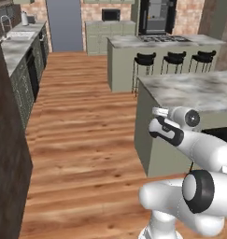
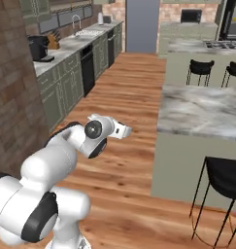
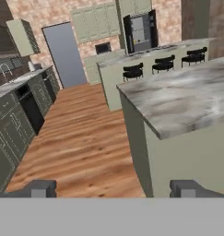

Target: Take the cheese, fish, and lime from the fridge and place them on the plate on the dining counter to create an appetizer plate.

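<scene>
Gripper state: the gripper [image 3: 113,189] is seen with its two dark fingertips [image 3: 39,188] set wide apart at the bottom of the hand view; nothing is grasped between them.
Gripper position: the hand is carried low and folded near the arm, above the wooden floor [image 1: 82,135], just beside the near corner of the dining counter [image 1: 199,91].
Dining counter: one long grey-white marble top on a sage-green base is recorded, to the right of the hand; no plate can be made out on the visible part of its top.
Second counter: one marble counter with a cooktop [image 1: 157,41] is noted further back, parallel to the first.
Stools: three black stools [image 1: 174,58] are counted along the far counter in the left base view; one more black stool [image 2: 226,182] is seen close by in the right base view.
Fridge: one black fridge is observed behind the cooktop counter, against the brick wall.
Wall run: one row of green cabinets with a sink [image 2: 88,34] is recorded along the left side; one coffee machine [image 2: 39,47] and one knife block [image 2: 54,43] stand on it.
Microwave: one is seen on the far cabinets [image 2: 190,16].
Door: one grey door [image 1: 64,25] is noted at the far end.
</scene>
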Controlling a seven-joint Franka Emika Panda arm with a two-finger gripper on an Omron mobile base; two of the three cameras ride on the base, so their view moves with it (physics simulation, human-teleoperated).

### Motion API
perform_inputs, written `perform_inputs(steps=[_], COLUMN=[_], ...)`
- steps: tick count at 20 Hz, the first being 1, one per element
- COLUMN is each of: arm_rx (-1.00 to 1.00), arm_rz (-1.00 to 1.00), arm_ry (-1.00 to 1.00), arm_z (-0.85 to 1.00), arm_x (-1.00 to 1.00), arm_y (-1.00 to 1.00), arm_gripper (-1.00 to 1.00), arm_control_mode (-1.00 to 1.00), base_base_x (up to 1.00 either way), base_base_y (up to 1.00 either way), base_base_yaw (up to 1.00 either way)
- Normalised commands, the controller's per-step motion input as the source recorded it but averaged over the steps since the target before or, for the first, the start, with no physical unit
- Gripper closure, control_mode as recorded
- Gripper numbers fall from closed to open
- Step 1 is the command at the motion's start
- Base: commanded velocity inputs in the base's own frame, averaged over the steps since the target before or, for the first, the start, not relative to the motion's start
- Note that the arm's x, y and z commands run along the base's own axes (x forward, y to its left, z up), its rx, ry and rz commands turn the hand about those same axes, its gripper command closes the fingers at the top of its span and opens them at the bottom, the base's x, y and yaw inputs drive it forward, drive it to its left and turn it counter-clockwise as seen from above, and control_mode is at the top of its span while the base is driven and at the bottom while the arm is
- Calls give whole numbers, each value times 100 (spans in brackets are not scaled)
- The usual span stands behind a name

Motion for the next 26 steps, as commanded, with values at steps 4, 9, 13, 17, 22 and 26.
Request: perform_inputs(steps=[4,9,13,17,22,26], arm_rx=[0,0,0,0,0,0], arm_rz=[0,0,0,0,0,0], arm_ry=[0,0,0,0,0,0], arm_z=[0,0,0,0,0,0], arm_x=[0,0,0,0,0,0], arm_y=[0,0,0,0,0,0], arm_gripper=[-100,-100,-100,-100,-100,-100], arm_control_mode=[100,100,100,100,100,100], base_base_x=[99,100,100,100,100,100], base_base_y=[100,77,41,26,-14,-5], base_base_yaw=[4,-1,-6,-8,-5,-5])
